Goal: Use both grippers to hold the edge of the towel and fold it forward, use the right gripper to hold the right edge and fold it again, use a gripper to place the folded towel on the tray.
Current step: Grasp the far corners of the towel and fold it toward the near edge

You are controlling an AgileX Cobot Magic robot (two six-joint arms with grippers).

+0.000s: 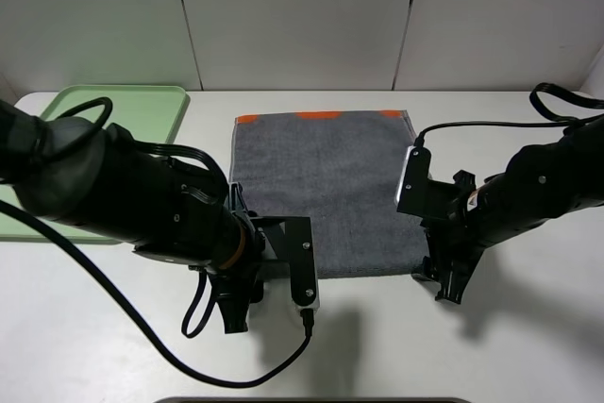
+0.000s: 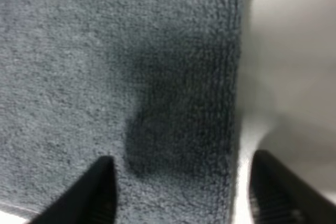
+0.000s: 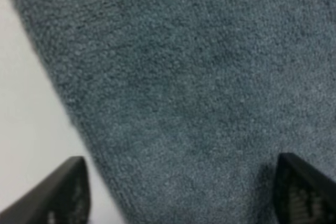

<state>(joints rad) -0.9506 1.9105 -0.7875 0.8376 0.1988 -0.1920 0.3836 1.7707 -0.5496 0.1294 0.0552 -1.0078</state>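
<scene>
A grey towel (image 1: 326, 186) with an orange far edge lies flat on the white table. My left gripper (image 1: 243, 233) hangs over its near left corner. In the left wrist view the gripper (image 2: 178, 198) is open, with its fingers (image 2: 94, 192) astride the towel's (image 2: 131, 77) near edge, one over cloth and one over bare table. My right gripper (image 1: 436, 276) is at the near right corner. In the right wrist view it (image 3: 181, 198) is open too, with the fingers (image 3: 65, 192) spread over the towel (image 3: 199, 87) and its edge. Neither holds anything.
A light green tray (image 1: 142, 110) lies at the far left of the table, partly behind my left arm. Black cables trail from both arms across the table. White wall panels stand behind the table.
</scene>
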